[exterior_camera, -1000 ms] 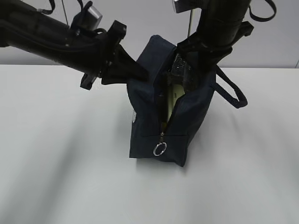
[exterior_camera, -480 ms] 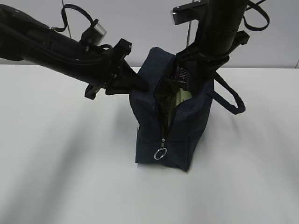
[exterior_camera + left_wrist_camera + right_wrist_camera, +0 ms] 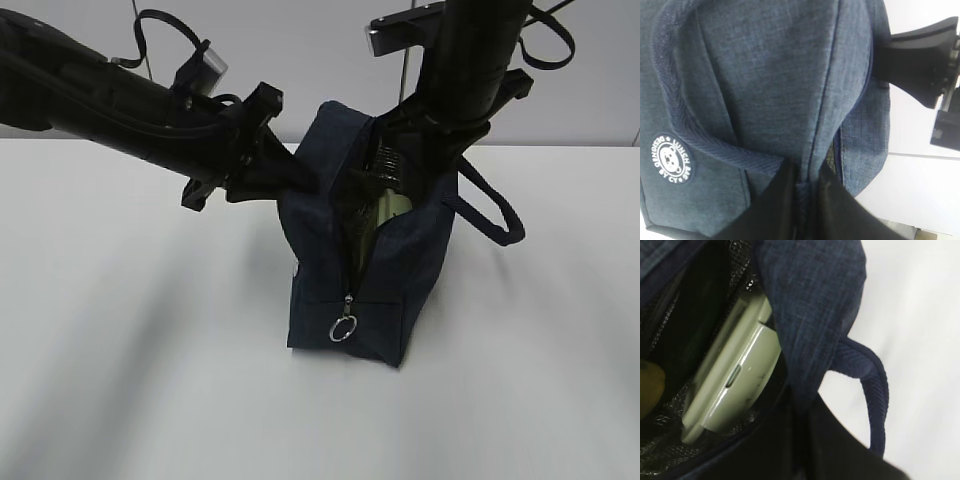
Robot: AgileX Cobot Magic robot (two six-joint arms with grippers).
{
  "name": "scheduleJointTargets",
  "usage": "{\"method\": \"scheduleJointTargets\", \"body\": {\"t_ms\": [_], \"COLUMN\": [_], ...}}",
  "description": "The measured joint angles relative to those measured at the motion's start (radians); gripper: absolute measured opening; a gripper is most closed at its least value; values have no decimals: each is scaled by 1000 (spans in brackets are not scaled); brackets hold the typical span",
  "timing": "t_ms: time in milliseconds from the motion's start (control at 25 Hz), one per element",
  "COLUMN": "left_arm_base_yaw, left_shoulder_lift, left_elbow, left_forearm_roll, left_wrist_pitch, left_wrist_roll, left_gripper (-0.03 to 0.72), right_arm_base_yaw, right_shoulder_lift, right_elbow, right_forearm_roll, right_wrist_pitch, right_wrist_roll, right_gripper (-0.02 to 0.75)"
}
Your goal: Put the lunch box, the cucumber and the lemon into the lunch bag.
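- Navy lunch bag stands mid-table, zip open; we see lunch box inside.
- L gripper pinches left rim.
- R gripper clamps right rim.

A boxy dark navy fabric lunch bag is standing on a plain white table, its top zipper parted into a slit facing the camera. The left gripper is pressing against the bag's upper left edge, with its fingertips lost in the dark cloth. The right gripper is pinching the bag's right rim from above, the cloth held between its tips. Just below the right gripper, a pale sage-green lunch box lid is showing through the slit. Further below, a silver ring pull is hanging at the zipper's lower end. One loop handle is drooping to the right of the right gripper.
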Motion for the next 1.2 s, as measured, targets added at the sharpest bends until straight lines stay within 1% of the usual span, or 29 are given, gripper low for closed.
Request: {"method": "scheduleJointTargets", "body": {"t_ms": [80,200,280,360,440,560,840,920,1200], "left_arm_base_yaw": [0,0,0,0,0,0,0,9,74], "left_shoulder_lift": [0,0,0,0,0,0,0,0,-13], "left_elbow": [0,0,0,0,0,0,0,0,0], "left_forearm_roll": [-1,-2,-5,-7,-8,-13,-23,-23,-25], "left_wrist_pitch": [0,0,0,0,0,13,57,83,160], "left_wrist_roll": [0,0,0,0,0,0,0,0,2], "left_gripper": [91,221,302,352,369,377,380,380,380], "right_arm_base_yaw": [0,0,0,0,0,0,0,0,0], "right_shoulder_lift": [0,0,0,0,0,0,0,-2,-63], "right_elbow": [0,0,0,0,0,-12,-108,-123,-127], "right_forearm_roll": [0,9,11,11,11,11,15,17,19], "right_wrist_pitch": [-1,-5,-6,-7,-8,-10,-10,-10,-8], "right_wrist_roll": [0,0,0,3,2,2,2,2,2], "right_gripper": [28,108,196,282,346,374,382,382,382]}}
